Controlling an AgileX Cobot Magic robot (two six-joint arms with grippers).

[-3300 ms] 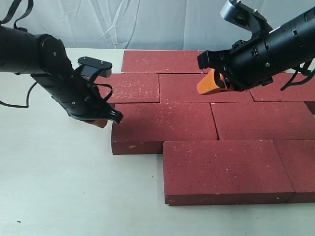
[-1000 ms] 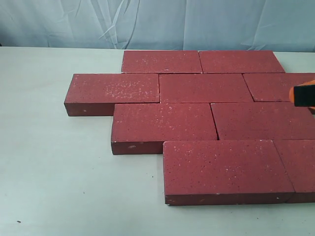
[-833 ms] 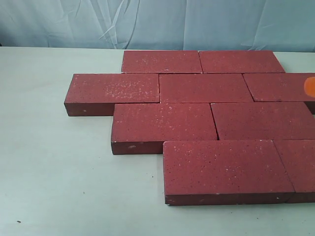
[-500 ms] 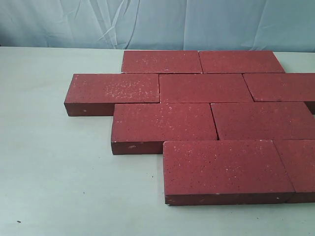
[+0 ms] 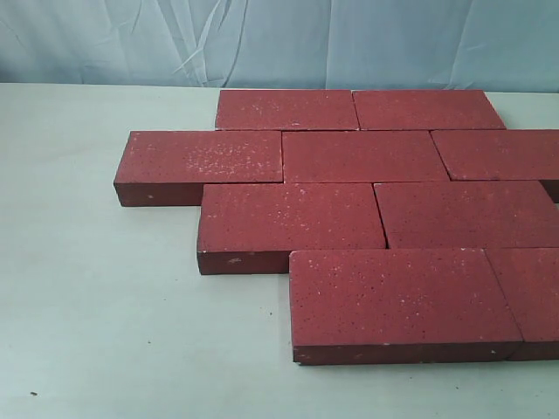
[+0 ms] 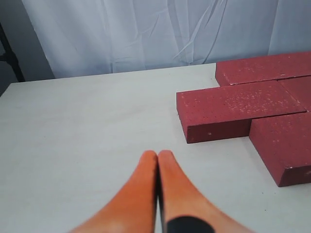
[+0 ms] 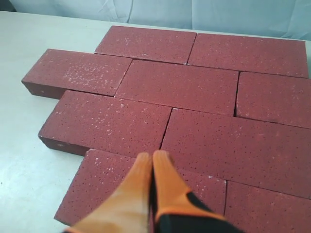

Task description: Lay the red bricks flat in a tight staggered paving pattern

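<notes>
Several dark red bricks lie flat and edge to edge on the white table, in four staggered rows. The leftmost brick sticks out of the second row; the front brick is nearest the camera. Neither arm shows in the exterior view. In the left wrist view my left gripper is shut and empty above bare table, with the leftmost brick off to one side. My right gripper is shut and empty, drawn back and pointing toward the bricks.
A pale blue-white curtain hangs along the far edge of the table. Bare white tabletop spreads left of and in front of the bricks. A dark stand leg shows at the table's far corner in the left wrist view.
Both arms have drawn back from over the bricks and left the exterior view; the right gripper's orange tip slid off the right edge last. The bricks have not shifted.
</notes>
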